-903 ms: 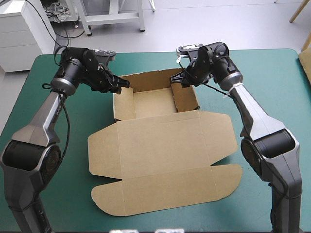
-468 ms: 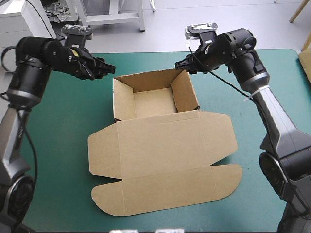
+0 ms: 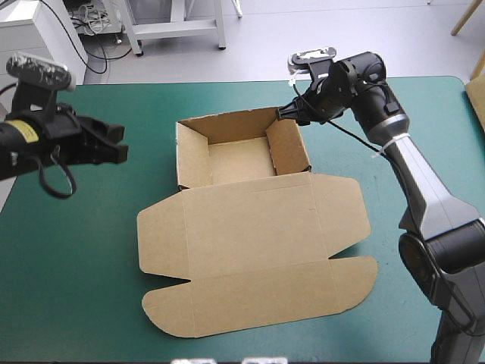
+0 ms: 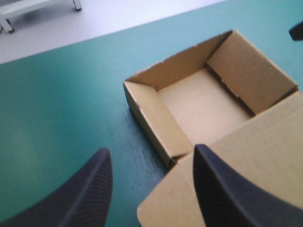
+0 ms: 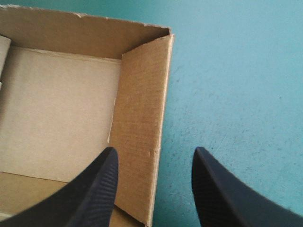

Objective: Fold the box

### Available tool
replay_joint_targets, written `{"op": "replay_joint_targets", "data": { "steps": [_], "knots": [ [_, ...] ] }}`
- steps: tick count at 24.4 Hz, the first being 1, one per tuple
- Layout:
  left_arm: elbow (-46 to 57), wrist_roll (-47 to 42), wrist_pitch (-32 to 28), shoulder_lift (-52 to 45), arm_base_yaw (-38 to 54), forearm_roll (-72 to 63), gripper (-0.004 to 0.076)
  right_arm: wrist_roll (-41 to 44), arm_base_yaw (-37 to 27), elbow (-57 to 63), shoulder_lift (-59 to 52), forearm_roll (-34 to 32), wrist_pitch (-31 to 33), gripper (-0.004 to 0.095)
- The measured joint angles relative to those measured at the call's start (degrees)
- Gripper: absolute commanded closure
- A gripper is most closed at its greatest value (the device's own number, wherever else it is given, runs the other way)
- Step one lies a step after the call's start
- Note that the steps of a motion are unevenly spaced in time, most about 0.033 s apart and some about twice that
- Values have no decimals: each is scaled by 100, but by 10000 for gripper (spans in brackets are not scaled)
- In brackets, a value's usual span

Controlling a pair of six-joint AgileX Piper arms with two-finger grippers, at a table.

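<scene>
Brown box lies on the teal-green desk, cover showing on every side of it. The box's far part is an open tray with four walls up; its lid lies flat on the near side, with side flaps and the rounded front flap spread out. Left tool is well off the box's left side, raised off the desk, black fingers apart and holding nothing; from its wrist camera the tray's left wall lies ahead of it. Right tool is just beside the tray's far right corner, above it, fingers part open with nothing gripped. From its wrist camera the right wall shows between the fingers - contact can't be told.
</scene>
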Motion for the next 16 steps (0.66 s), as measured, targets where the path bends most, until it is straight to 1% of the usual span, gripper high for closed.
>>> {"op": "replay_joint_targets", "data": {
  "steps": [2,7,9,10,11,12,13,14,15,16],
  "knots": [
    [582,34,2,-397,0,0,368,0,0,20,228,-6,0,456],
    [2410,97,2,-1591,0,0,411,0,0,26,833,-19,-40,456],
    [3090,97,-3,-2155,0,0,444,0,0,26,1044,-19,-46,456],
    [3819,111,-39,-2748,0,0,461,0,0,30,1252,-19,-61,456],
    [4094,111,-103,-2994,0,0,515,0,0,30,1340,-19,-69,486],
    [4719,111,-276,-3601,0,0,549,0,0,30,1480,-19,-108,520],
    [4996,91,-352,-3840,0,0,652,0,0,30,1520,-19,-123,598],
    [5381,40,-522,-4370,0,0,719,0,0,32,1566,-19,-152,713],
    [5668,26,-653,-4719,0,0,729,6,0,32,1577,-19,-176,872],
    [5949,21,-798,-5167,0,0,731,22,0,32,1578,-8,-198,926]
  ]
}}
